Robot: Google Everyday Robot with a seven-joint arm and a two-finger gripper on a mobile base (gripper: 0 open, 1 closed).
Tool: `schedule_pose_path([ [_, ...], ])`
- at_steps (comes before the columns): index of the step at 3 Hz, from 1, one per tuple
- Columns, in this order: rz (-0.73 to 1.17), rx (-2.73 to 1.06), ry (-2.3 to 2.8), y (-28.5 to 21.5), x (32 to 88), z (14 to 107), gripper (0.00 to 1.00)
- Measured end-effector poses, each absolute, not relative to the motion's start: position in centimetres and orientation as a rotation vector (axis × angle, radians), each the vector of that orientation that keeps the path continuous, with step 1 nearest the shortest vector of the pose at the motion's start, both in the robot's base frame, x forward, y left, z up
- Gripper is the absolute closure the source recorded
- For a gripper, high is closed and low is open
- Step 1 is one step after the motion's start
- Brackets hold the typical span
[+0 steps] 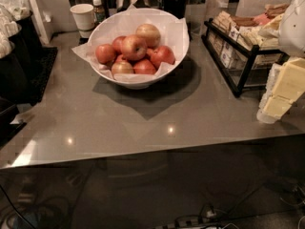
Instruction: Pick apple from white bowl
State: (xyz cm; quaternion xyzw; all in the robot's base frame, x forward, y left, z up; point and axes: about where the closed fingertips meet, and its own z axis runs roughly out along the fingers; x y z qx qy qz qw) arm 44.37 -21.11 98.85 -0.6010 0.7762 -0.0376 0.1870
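Camera view gives me the grey desk point(143, 123) from above, with the white bowl point(138, 82) standing toward its far side. The bowl is lined with crinkled white paper point(177, 30) and holds a heap of apples. The apple point(134, 46) I am after lies on top of that heap, near the middle of the bowl, pinkish-red with pale yellow streaks and a glossy skin. Just behind it to the right rests a paler yellow-tan apple point(148, 34). Smaller deep-red apples point(163, 55) crowd around and beneath it, touching it.

The tool point(279, 99) hangs at the right edge of my view, over the right side of the desk and well apart from the bowl. I cannot tell whether it is released or clenched.

Between the tool and the bowl stands a black wire rack point(237, 73) filled with small packets. Behind the bowl on the left I see a white paper cup point(83, 16) with a small bottle point(98, 9) just beside it.
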Motion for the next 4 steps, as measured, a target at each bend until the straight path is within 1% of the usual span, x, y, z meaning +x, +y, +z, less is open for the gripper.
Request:
schedule_pose_path([
  [1,0.019,-1.716,2.084,-18.8,46.7,100.1,0.00],
  [2,0.235,-1.722,1.877,-12.5,50.9,103.6,0.00],
  [3,0.229,-1.687,1.817,-12.1,51.3,106.2,0.00],
  [4,0.237,-1.624,1.841,-12.4,51.8,105.3,0.00],
])
